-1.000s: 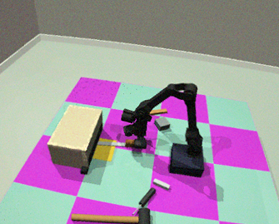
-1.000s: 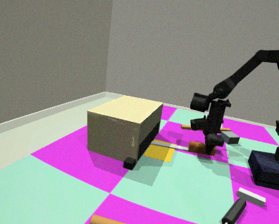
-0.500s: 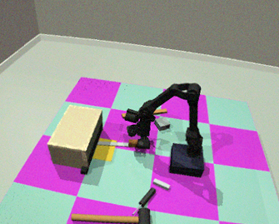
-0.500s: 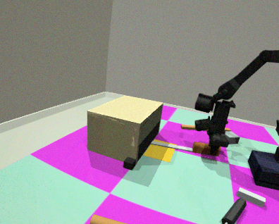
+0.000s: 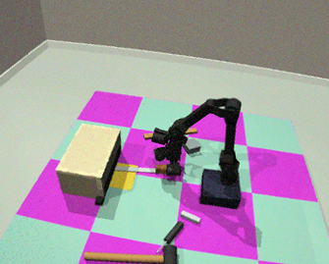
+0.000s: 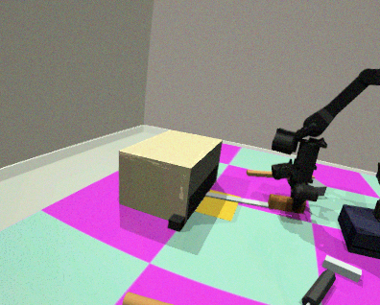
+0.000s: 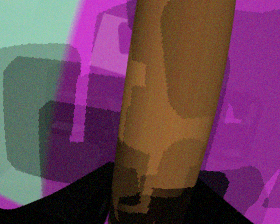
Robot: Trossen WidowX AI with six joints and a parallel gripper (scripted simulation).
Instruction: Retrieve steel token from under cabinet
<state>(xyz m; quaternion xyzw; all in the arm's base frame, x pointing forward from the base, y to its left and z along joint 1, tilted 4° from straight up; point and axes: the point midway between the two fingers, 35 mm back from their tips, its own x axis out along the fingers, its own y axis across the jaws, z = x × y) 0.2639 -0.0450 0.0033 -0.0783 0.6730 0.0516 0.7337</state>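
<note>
Claw (image 5: 174, 168) (image 6: 298, 203) is gripping the brown wooden handle (image 5: 161, 169) (image 6: 283, 202) (image 7: 170, 100) of a flat-bladed tool. Pale blade (image 5: 139, 169) (image 6: 240, 199) is reaching across the yellow marked area (image 5: 125, 180) (image 6: 222, 209) toward the cabinet (image 5: 88, 156) (image 6: 158, 177). Can't tell where the token is; not making it out. Mallet (image 5: 170, 259) is lying on the checkered tabletop (image 5: 130, 217) (image 6: 230, 245).

Matte black jointed arm (image 5: 232, 135) (image 6: 340, 103), chunky rounded joints, slim links, dark navy boxy base (image 5: 216, 196) (image 6: 357, 235)
</note>
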